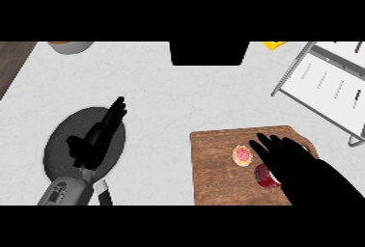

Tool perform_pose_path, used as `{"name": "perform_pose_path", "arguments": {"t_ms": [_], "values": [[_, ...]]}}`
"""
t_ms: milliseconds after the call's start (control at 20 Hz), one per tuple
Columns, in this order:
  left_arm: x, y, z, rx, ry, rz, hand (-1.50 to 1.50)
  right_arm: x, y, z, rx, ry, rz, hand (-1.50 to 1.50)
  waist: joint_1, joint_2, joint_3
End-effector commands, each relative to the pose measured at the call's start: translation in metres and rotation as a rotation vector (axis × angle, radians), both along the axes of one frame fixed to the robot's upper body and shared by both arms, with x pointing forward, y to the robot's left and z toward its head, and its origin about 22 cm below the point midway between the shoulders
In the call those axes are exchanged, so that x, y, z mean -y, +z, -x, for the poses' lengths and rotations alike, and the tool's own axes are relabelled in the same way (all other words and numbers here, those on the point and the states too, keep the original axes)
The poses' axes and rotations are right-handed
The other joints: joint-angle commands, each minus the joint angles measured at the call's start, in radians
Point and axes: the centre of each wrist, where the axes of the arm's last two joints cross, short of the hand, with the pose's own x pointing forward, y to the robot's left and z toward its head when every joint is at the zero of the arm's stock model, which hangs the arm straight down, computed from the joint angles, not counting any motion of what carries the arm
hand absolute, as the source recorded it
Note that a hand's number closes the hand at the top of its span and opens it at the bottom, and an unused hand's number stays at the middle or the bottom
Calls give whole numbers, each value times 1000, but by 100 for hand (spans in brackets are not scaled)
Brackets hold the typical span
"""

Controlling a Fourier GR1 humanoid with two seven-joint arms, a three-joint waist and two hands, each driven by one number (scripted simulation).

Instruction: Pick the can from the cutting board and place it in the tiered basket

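From the head view, you are early in the task. The can point(267, 176) still lies on the board point(214, 169), at its right side, mostly hidden under your right hand point(288, 161). Just left of the can, also on the board, sits a small round pink-topped item point(244, 154). Your right hand hovers over the can with fingers stretched out flat toward the board's far edge; you cannot tell from here whether it touches the can, and nothing shows a hold on it yet. The basket point(328, 82) stands beyond the board, up and to its right, well apart. Your left hand point(92, 142) rests with straight fingers over a dark pan point(61, 144) on the surface point(178, 96), left of the board. Left to do, by my judgement: grasp, lift, carry to the basket, release.
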Motion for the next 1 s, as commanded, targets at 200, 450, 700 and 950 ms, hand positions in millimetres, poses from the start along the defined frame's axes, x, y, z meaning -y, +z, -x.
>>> {"name": "perform_pose_path", "arguments": {"t_ms": [200, 450, 700, 950], "values": [[-6, 2, -2, 1, 12, 5, 0, -1, -41, -12, -69, -149, 136, -150, 4, 2, 1], [-18, -2, 6, -5, 0, 9, 0, 27, -79, -34, -86, -145, 99, -150, 8, 3, 2], [9, -5, 17, 3, 4, 8, 0, 1, -84, -20, -89, -173, 122, -150, 7, 1, 1], [0, 1, -2, -8, 2, 6, 0, 36, -110, -23, -84, -207, 119, -150, 3, 2, 2]]}}
